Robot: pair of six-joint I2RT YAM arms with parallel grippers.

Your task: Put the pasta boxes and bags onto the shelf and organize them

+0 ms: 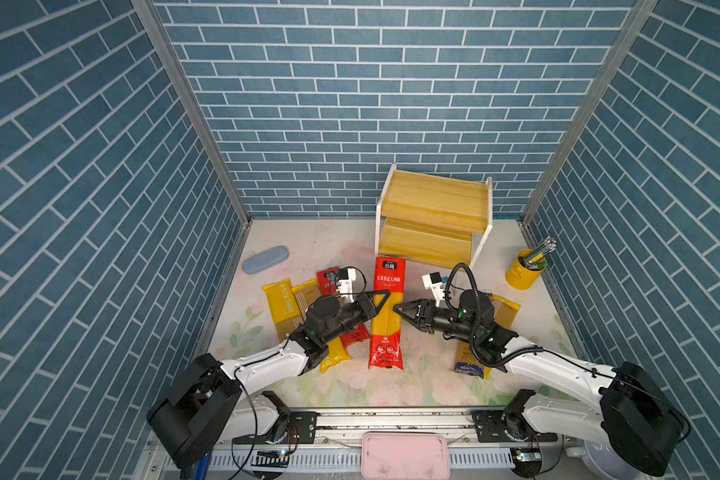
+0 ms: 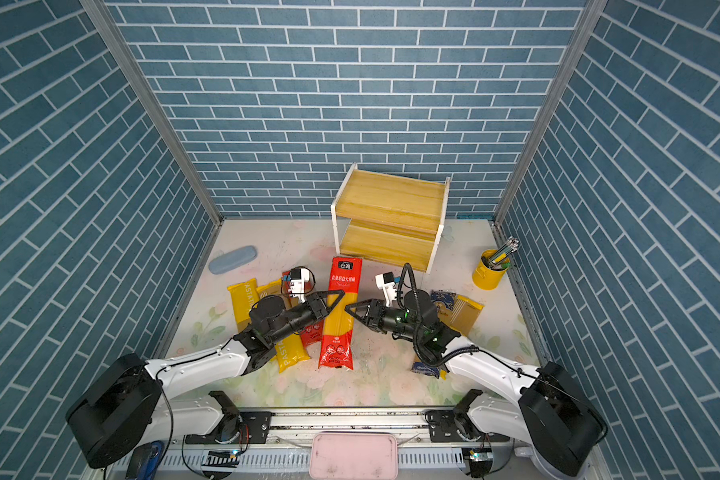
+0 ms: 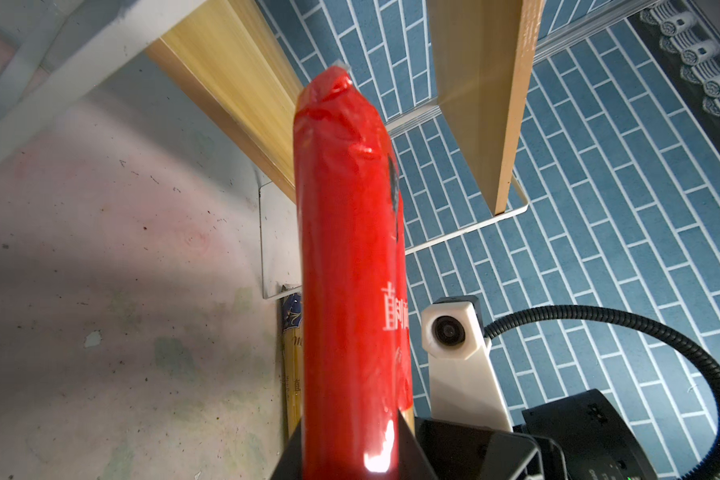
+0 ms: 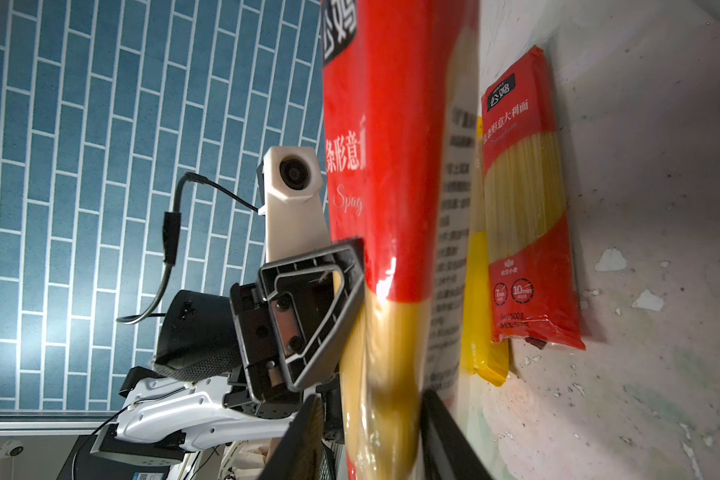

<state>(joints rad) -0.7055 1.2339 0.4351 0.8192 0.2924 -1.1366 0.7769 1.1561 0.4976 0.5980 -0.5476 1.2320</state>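
Note:
A red pasta bag (image 1: 386,316) with a clear middle hangs above the table, pointing at the shelf (image 1: 433,199). My left gripper (image 1: 380,297) is shut on its middle; the black jaws press both faces in the left wrist view, on the bag (image 3: 346,249). My right gripper (image 1: 396,309) straddles the bag's other edge, open, with a gap beside one finger (image 4: 304,436). A second red bag (image 4: 528,208) lies on the table beside yellow packets (image 1: 281,307). A dark blue-ended packet (image 2: 427,368) and a tan striped one (image 2: 468,311) lie under my right arm.
A grey-blue case (image 1: 265,259) lies at the back left. A yellow cup of pens (image 1: 524,268) stands at the right, near the shelf. A pink tray (image 1: 404,455) sits in front of the table's near rail. Blue brick walls close three sides.

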